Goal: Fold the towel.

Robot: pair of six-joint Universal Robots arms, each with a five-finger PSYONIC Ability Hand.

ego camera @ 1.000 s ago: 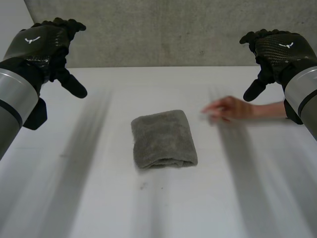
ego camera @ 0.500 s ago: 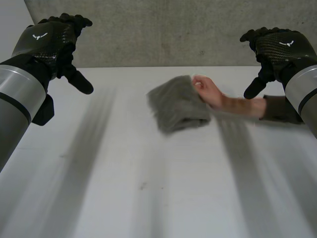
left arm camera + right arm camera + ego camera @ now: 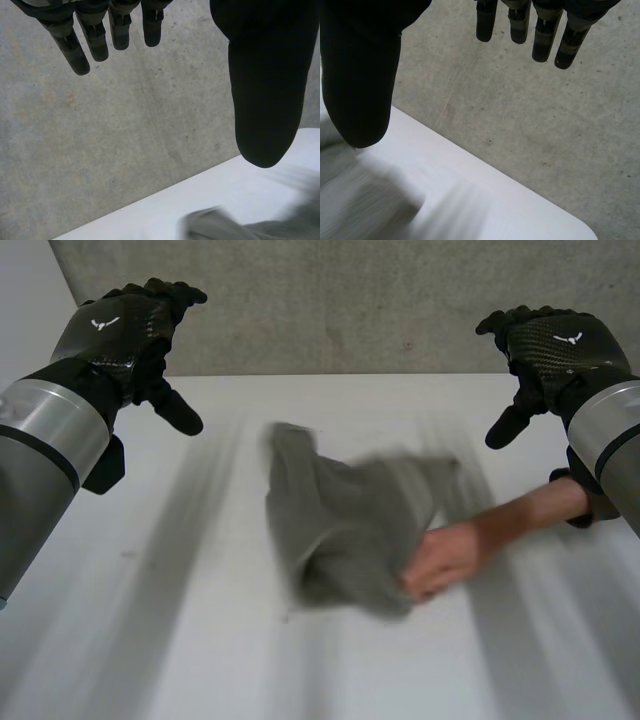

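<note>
At left, left hand [image 3: 125, 335]: raised above the tabletop [image 3: 180, 640], fingers [image 3: 75, 52] straight and spread wide from the thumb, holding nothing.
Middle, towel [image 3: 335, 520]: grey, rumpled and partly opened out, one part reaching toward the far edge; over mid-tabletop, between both robot hands and well apart from each.
Right of middle, person's hand [image 3: 445, 558]: gripping the towel's near right part, forearm [image 3: 530, 508] entering from the right.
At right, right hand [image 3: 555, 345]: raised, fingers [image 3: 542, 37] straight, wide of the thumb, empty.

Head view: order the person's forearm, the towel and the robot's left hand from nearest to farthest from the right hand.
1. The person's forearm, on the table's right side, below the right hand.
2. The towel, mid-table.
3. The left hand, far left.
</note>
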